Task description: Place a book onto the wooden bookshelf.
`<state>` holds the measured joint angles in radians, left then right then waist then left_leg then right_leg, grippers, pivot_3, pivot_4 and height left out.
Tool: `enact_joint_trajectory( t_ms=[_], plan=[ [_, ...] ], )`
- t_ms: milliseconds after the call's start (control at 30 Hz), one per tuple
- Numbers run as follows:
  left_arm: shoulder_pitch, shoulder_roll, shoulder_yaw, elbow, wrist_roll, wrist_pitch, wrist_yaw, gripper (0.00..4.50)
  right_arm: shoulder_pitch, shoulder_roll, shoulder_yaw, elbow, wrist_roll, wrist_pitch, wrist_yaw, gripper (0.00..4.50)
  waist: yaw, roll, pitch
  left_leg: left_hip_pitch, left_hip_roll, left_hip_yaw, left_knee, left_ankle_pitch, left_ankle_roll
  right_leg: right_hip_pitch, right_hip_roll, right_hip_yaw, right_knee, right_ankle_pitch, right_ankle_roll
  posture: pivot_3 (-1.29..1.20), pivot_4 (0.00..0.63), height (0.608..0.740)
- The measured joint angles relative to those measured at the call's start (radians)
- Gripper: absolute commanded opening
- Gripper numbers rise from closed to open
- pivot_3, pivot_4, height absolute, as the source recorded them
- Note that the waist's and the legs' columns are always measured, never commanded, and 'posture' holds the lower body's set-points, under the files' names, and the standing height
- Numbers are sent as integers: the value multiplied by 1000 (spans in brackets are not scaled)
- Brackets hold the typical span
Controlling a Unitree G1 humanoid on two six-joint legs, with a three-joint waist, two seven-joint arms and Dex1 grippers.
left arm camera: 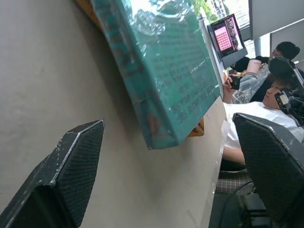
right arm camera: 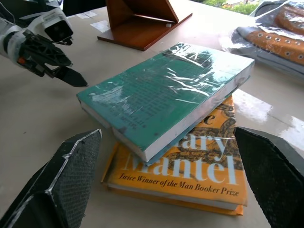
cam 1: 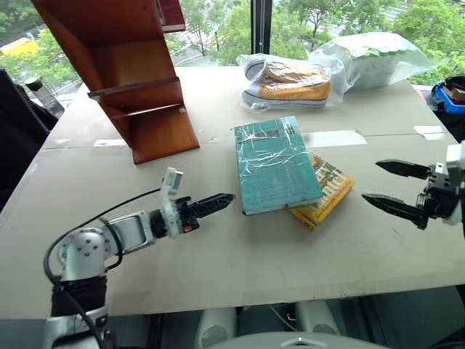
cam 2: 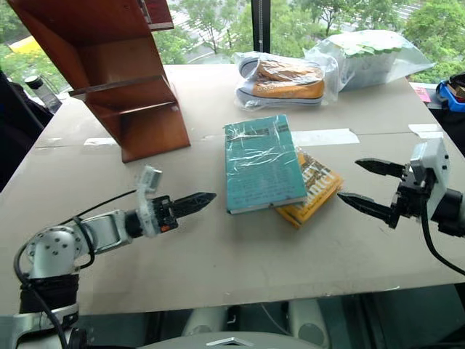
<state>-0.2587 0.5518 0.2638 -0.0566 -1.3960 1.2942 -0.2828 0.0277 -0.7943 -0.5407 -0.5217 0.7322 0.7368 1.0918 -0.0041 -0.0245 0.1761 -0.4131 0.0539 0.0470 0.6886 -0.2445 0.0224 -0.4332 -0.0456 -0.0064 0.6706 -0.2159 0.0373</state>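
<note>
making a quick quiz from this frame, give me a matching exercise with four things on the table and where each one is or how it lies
Things:
1. teal book
2. yellow-orange book
3. wooden bookshelf
4. sneaker

Places or states:
A. standing at the table's far left
B. wrapped in a clear bag at the far side
C. lying on top of another book, in wrinkled plastic wrap
D. partly covered, sticking out on the right

Pairs: 1-C, 2-D, 3-A, 4-B
</note>
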Motion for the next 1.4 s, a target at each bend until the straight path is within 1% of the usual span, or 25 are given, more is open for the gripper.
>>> enact_joint_trajectory(
  t_ms=[67, 167, 233, 500, 533, 567, 667, 767, 800, 833, 933, 1000, 1033, 1067, 1100, 1133, 1233, 1267, 1333, 1367, 1400],
  plan=[
    [-45, -34, -11, 55, -13, 19, 32, 4500, 47, 31, -23, -50, 38, -9, -3, 4422, 2, -1, 0, -1, 0, 0, 1, 0, 0, 0, 0, 0, 0, 0, 0, 0, 150, 693],
    [-114, -76, -44, 129, -9, 51, 53, 4500, 108, 34, -53, -104, 92, -6, -28, 4422, 3, -1, -1, -2, -1, 1, 1, 0, 0, 0, 0, 1, -3, 0, 0, 0, 150, 693],
    [-145, -99, -59, 169, 2, 57, 54, 4500, 122, 32, -70, -118, 116, -6, -47, 4422, 1, -1, -1, -2, -1, 1, 0, 0, 0, 0, 0, 2, -3, 0, 0, 0, 150, 693],
    [-258, -143, -120, 276, 125, 77, -33, 4500, 154, 6, -99, -136, 183, -8, -98, 4422, 20, -1, -2, -1, -2, 0, 0, 0, 0, 1, -1, 1, -4, 0, 0, 0, 150, 693],
    [-267, -144, -123, 288, 145, 79, -51, 3954, 155, 3, -99, -137, 191, -10, -100, 4500, 21, -1, -2, -2, -2, 0, 0, 0, 0, 1, -1, 0, -4, 0, 0, 0, 150, 693],
    [-270, -145, -126, 292, 156, 80, -58, 3669, 156, 2, -99, -137, 194, -12, -101, 4500, 21, -1, -2, -2, -2, 0, 0, 0, 0, 1, -1, 0, -4, 0, 0, 0, 150, 693],
    [-273, -152, -126, 307, 198, 84, -77, 2126, 169, -6, -99, -137, 199, -24, -99, 4500, 19, -1, -2, -3, -2, 0, 0, 0, 0, 1, -1, 0, -6, 0, 0, 0, 150, 693],
    [-273, -174, -102, 306, 197, 94, -88, 659, 177, -9, -99, -134, 198, -41, -96, 4500, 19, -1, -2, -3, -2, 0, 0, 0, 0, 1, -1, 0, -7, 1, -1, 0, 150, 693],
    [-273, -183, -92, 304, 195, 95, -89, 288, 177, -12, -99, -132, 198, -44, -95, 4500, 19, -1, -2, -3, -2, 0, 0, 0, 0, 1, -1, 0, -7, 0, 0, 0, 150, 693],
    [-273, -197, -78, 299, 194, 97, -90, 7, 177, -18, -99, -130, 198, -47, -95, 4500, 20, -1, -2, -3, -2, 0, 0, 0, 0, 1, -2, 0, -8, 1, 0, 0, 150, 693],
    [-266, -212, -63, 264, 194, 95, -79, 7, 177, -20, -96, -125, 197, -56, -93, 4500, 19, -1, -2, -3, -2, 0, 0, 0, 0, 1, -2, 0, -8, 0, 0, 0, 150, 693],
    [-249, -212, -51, 191, 196, 80, -72, 7, 170, -21, -90, -114, 197, -67, -88, 4500, 17, -2, -1, -3, -1, 0, 0, 0, 0, 1, -2, 0, -8, 1, 0, 0, 150, 693],
    [-248, -203, -41, 140, 196, 68, -70, 7, 159, -21, -87, -101, 198, -74, -86, 4500, 16, -3, -1, -3, -1, 0, 0, 0, 0, 1, -1, 0, -7, 1, 0, 0, 150, 693],
    [-250, -170, -34, 51, 196, 44, -81, 7, 138, -20, -85, -81, 198, -90, -83, 4500, 15, -3, 0, -3, -1, 0, -1, 0, 0, 1, -1, 0, -8, 1, -1, 0, 150, 693],
    [-255, -159, -29, 24, 196, 39, -87, 7, 135, -20, -85, -78, 198, -94, -83, 4500, 15, -2, -1, -3, -1, 0, -1, 0, 0, 1, -1, 0, -8, 1, -1, 0, 150, 693],
    [-263, -97, -32, -83, 209, 7, -117, 7, 90, -10, -70, -50, 207, -104, -88, 4500, 14, -3, 0, -3, 0, 0, -1, 0, 0, 0, -1, 0, -7, 1, -1, 0, 150, 693],
    [-302, -23, -44, -232, 254, -48, -158, 7, 34, -4, -55, -3, 215, -118, -96, 4500, 18, -3, 0, -4, -1, 1, -2, 0, 0, 0, -1, 0, -8, 1, -1, 0, 150, 693],
    [-345, 30, -64, -301, 303, -101, -175, 7, -7, -4, -39, 34, 214, -131, -93, 4500, 21, -3, 0, -4, -2, 1, -2, 0, 0, 1, -1, 0, -9, 1, -1, 0, 150, 693],
    [-359, 54, -77, -333, 334, -132, -188, 7, -20, -4, -29, 49, 214, -136, -91, 4500, 22, -3, 0, -3, -2, 1, -2, 0, 0, 1, -1, 1, -9, 1, -1, 0, 150, 693],
    [-371, 150, -150, -377, 441, -207, -224, 7, -64, 0, -1, 85, 213, -140, -80, 4500, 18, -7, 3, -3, -2, 1, -2, 0, 0, 1, -1, 1, -9, 0, -1, 0, 150, 693],
    [-413, 271, -247, -417, 574, -274, -264, 7, -107, 1, 11, 126, 212, -154, -72, 4500, 16, -9, 5, -4, -2, 1, -3, 0, 0, 0, 0, 1, -11, 1, -1, 0, 150, 693]
  ],
)
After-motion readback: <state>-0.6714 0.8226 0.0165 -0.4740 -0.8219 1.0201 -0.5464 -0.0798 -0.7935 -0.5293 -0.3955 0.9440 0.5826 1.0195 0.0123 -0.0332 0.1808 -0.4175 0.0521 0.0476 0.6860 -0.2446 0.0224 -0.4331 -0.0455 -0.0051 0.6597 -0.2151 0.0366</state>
